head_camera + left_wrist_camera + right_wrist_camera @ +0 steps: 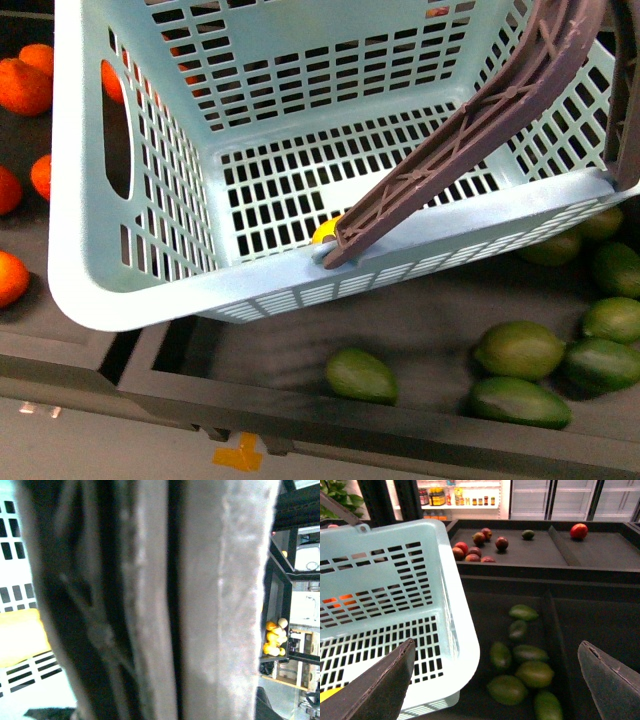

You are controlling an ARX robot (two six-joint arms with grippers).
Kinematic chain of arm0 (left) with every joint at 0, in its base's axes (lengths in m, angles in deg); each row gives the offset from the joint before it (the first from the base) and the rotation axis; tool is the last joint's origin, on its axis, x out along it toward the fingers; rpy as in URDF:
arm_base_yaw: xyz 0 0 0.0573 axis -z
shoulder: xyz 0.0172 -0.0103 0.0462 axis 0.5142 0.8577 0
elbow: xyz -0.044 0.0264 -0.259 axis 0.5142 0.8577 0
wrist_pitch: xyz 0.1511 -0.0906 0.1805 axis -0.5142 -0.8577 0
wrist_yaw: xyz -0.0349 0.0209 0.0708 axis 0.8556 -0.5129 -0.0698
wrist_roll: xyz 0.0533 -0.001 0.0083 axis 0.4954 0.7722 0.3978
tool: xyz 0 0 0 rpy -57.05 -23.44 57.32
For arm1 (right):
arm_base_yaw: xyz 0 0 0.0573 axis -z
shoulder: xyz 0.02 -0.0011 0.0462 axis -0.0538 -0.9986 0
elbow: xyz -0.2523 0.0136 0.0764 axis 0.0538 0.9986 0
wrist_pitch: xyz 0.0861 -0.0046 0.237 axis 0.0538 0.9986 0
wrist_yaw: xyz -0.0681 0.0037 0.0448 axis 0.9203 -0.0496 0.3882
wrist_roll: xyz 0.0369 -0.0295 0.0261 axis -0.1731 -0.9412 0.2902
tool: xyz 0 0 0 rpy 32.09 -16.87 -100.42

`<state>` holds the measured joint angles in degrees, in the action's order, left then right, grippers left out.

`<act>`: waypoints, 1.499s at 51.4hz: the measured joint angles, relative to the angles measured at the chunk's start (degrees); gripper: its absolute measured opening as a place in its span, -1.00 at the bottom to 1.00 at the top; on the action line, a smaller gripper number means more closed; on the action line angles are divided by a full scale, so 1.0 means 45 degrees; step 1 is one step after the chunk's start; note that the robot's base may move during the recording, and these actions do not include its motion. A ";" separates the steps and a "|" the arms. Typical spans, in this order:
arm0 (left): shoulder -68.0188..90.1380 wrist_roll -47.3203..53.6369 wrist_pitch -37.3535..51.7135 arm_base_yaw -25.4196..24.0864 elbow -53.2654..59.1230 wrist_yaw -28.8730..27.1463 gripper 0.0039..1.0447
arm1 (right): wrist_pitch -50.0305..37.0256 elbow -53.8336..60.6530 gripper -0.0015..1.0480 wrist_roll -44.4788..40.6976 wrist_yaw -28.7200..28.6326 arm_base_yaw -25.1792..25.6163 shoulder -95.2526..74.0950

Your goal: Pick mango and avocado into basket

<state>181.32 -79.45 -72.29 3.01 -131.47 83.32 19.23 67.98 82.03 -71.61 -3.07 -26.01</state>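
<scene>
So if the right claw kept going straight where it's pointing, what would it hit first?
Most likely the avocados in the dark bin, beside the basket; the open right gripper frames them. Which one first is hard to judge.

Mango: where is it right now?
In the front view the mango lies inside the blue basket, by its near wall, mostly hidden behind the brown handle.

The slotted basket (300, 291) is pale blue, its handle (470, 130) brown-purple, the mango (325, 232) yellow, avocados (362, 375) green.
</scene>
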 joint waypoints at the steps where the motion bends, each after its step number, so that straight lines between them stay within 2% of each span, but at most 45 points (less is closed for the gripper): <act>1: 0.0000 -0.0010 0.0005 0.0000 0.0000 0.0029 -0.53 | 0.0000 0.0000 0.83 0.0000 0.0010 0.0005 0.0010; 17: -0.0005 0.0131 0.0005 -0.0253 0.0000 -0.0330 -0.53 | 0.0005 0.0000 0.83 0.0005 -0.0034 -0.0015 -0.0015; 18: -0.0005 0.0160 0.0005 -0.0238 0.0000 -0.0325 -0.53 | 0.0442 -0.0117 0.83 0.0233 0.0393 -0.0117 -0.0015; 19: -0.0005 0.0160 0.0000 -0.0219 0.0000 -0.0262 -0.53 | 0.2181 -0.0665 0.83 0.0811 0.1579 -0.0296 -0.0063; 23: 0.0000 0.0024 0.0000 -0.0180 0.0000 -0.0141 -0.53 | 0.5799 -0.2089 0.83 0.2152 0.3138 0.0019 -0.0491; 24: 0.0000 0.0000 0.0000 -0.0155 0.0000 -0.0083 -0.53 | 0.6237 -0.2259 0.83 0.2263 0.3162 0.0126 -0.0607; 27: -0.0005 -0.0010 0.0000 -0.0097 0.0000 -0.0049 -0.53 | 0.7524 -0.2701 0.83 0.2497 0.2909 0.0772 -0.1122; 30: 0.0000 0.0000 0.0000 -0.0068 0.0000 -0.0029 -0.53 | 0.7509 -0.2759 0.83 0.2482 0.2356 0.1394 -0.1666; 37: 0.0000 -0.0015 0.0000 -0.0053 0.0000 0.0024 -0.53 | 0.5406 -0.3079 0.83 0.1457 0.0748 0.3147 -0.3740; 46: 0.0000 -0.0010 0.0005 -0.0019 0.0000 0.0083 -0.54 | 0.2016 -0.3881 0.83 -0.1608 -0.2093 0.4974 -0.7140; 52: 0.0000 -0.0010 0.0005 -0.0010 0.0000 0.0112 -0.54 | 0.1574 -0.4731 0.83 -0.4017 -0.3118 0.5785 -0.9316; 62: 0.0000 0.0019 0.0005 -0.0024 0.0000 -0.0117 -0.54 | 0.3109 -0.6377 0.83 -0.8451 -0.4357 0.6698 -1.2726; 70: 0.0000 0.0000 0.0005 -0.0019 0.0000 -0.0034 -0.54 | 0.5838 -0.7859 0.83 -1.2512 -0.5532 0.6761 -1.4207; 77: 0.0000 0.0015 0.0005 -0.0019 0.0000 -0.0005 -0.54 | 0.8242 -0.9685 0.83 -1.5378 -0.4969 0.6781 -1.5800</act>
<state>181.32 -79.39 -72.27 2.92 -131.47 83.29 56.32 24.40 12.83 -93.97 27.44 -97.11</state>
